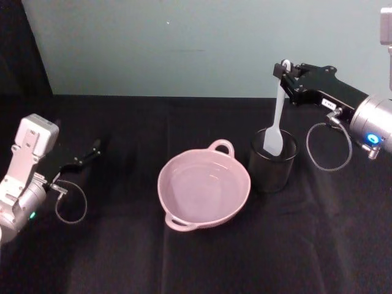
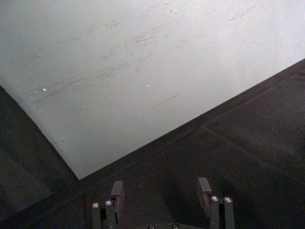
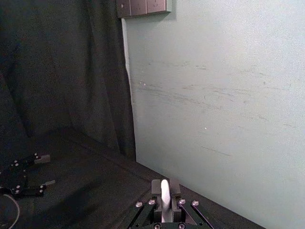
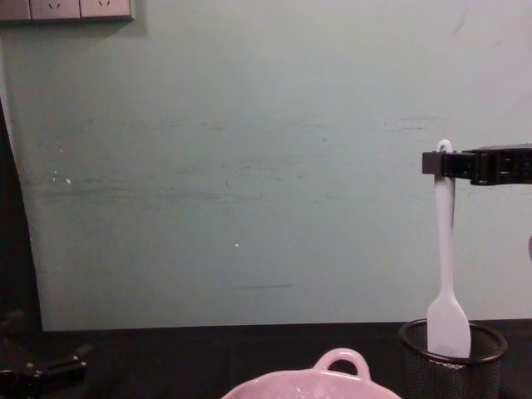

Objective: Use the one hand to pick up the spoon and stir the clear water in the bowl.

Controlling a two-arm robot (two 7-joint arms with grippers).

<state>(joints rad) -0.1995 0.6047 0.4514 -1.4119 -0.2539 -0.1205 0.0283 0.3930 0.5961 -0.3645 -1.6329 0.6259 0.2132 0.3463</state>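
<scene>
My right gripper point(image 1: 284, 69) is shut on the handle end of the white spoon point(image 1: 275, 122), which hangs upright with its flat head just at the rim of the black mesh cup point(image 1: 272, 164). In the chest view the spoon point(image 4: 446, 274) hangs from the right gripper point(image 4: 440, 162) with its head at the cup's point(image 4: 453, 362) mouth. The right wrist view has the spoon handle point(image 3: 165, 193) pinched between the fingers. The pale pink bowl point(image 1: 204, 188), holding clear water, sits left of the cup at the table's middle. My left gripper point(image 1: 95, 147) rests open at the far left.
A black cloth covers the table point(image 1: 122, 257). A pale green wall point(image 4: 249, 166) stands close behind it, and a dark curtain point(image 3: 62, 71) hangs at the left. Cable loops hang below both wrists.
</scene>
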